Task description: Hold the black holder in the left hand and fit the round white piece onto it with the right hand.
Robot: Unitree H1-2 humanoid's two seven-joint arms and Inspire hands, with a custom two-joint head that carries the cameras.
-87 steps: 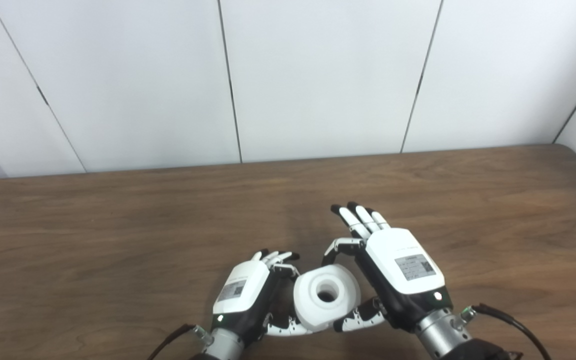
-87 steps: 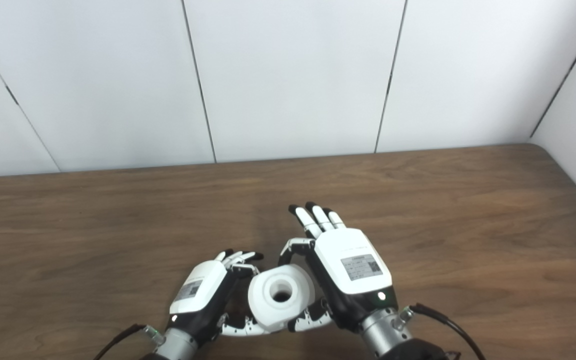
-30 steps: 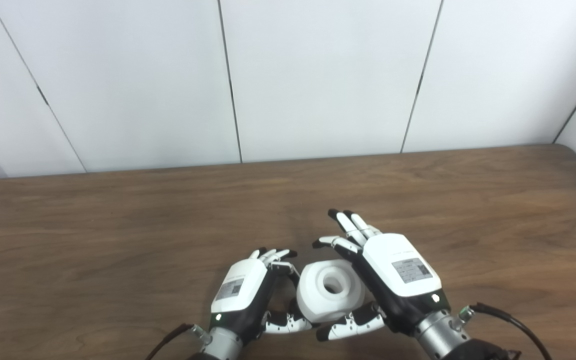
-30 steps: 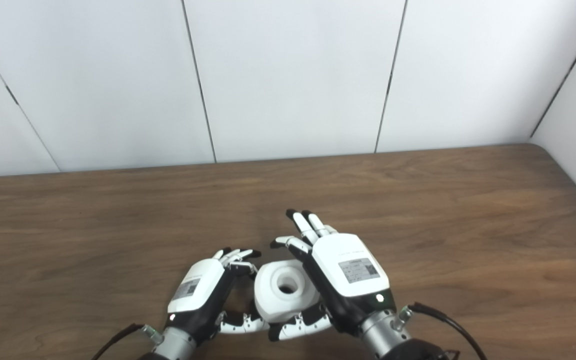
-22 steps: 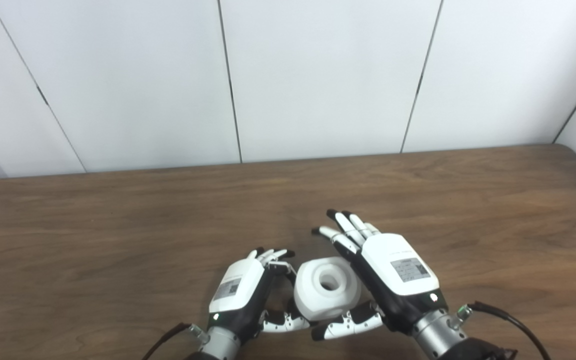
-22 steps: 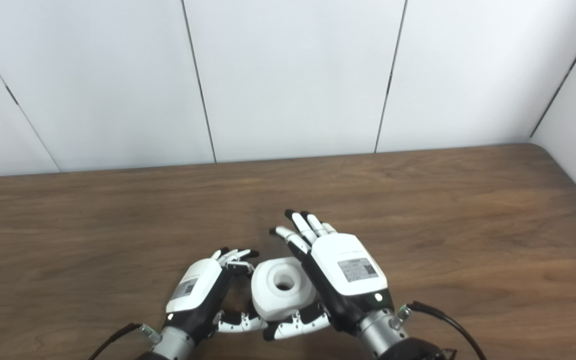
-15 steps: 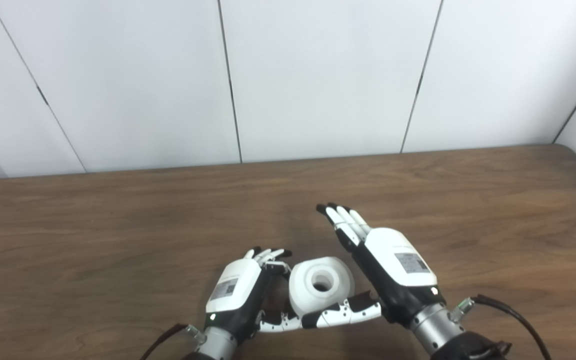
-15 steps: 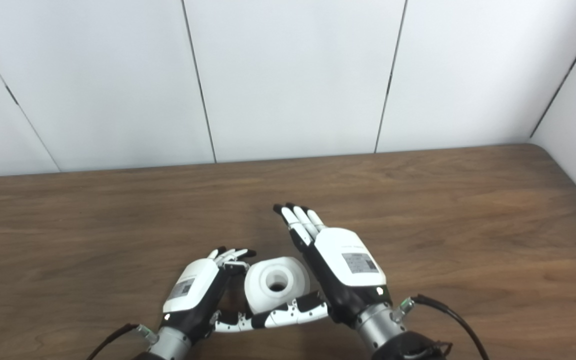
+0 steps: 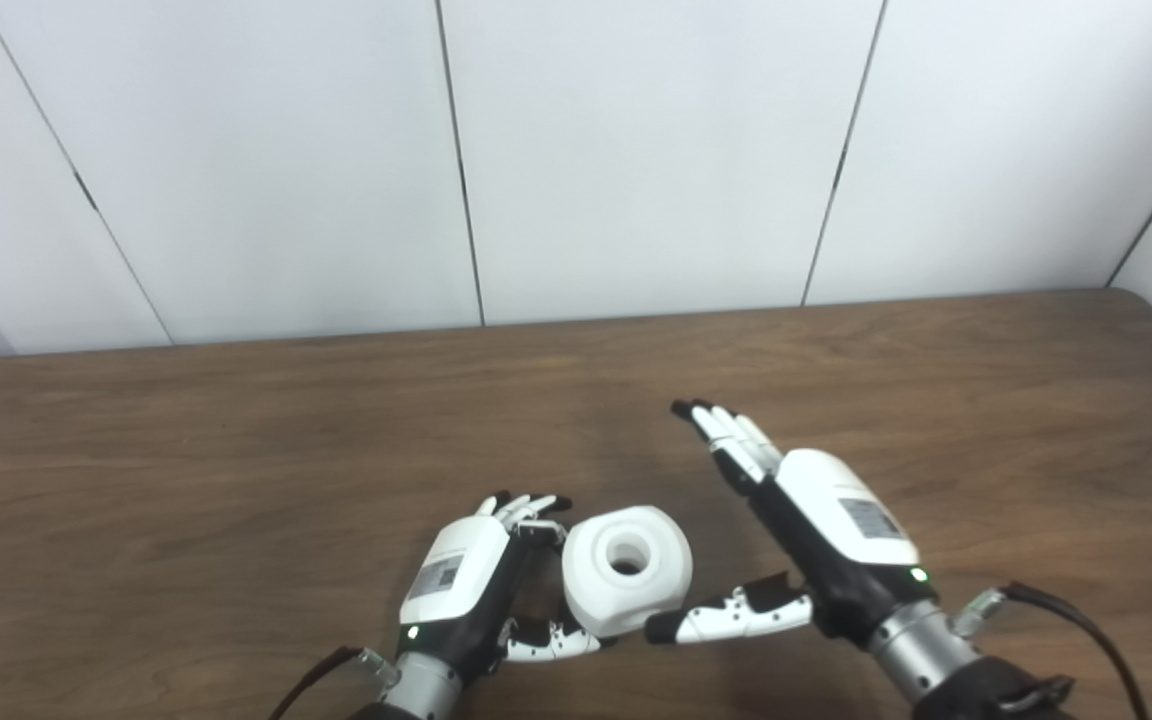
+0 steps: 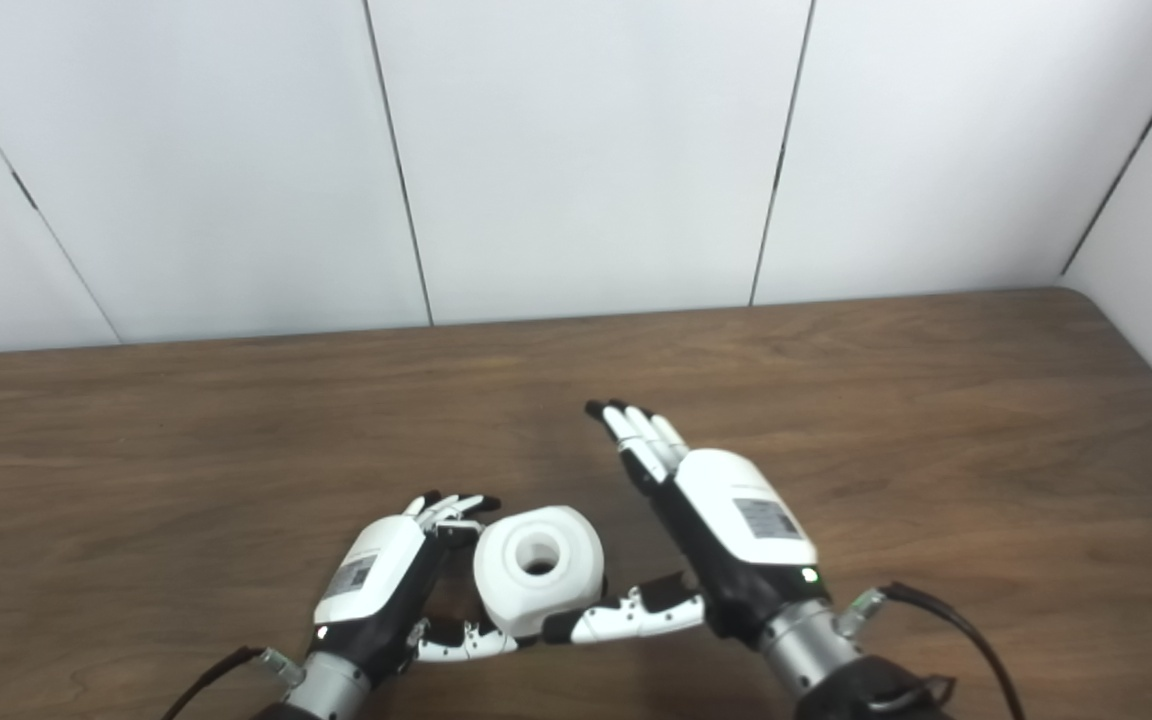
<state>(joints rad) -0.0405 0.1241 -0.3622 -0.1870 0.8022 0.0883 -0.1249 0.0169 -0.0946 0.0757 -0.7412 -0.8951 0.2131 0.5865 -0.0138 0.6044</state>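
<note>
Near table front, left hand grips round white piece; right hand beside it, fingers spread, empty.

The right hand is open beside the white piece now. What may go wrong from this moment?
1. The round white piece is held only by the left hand, between its fingers at the far side and its thumb at the near side. This narrow hold may let the piece tilt or slip.
2. The black holder is hidden, so how well the piece is seated on it cannot be judged.
3. The open right hand has its thumb close to the piece and may bump it.
</note>
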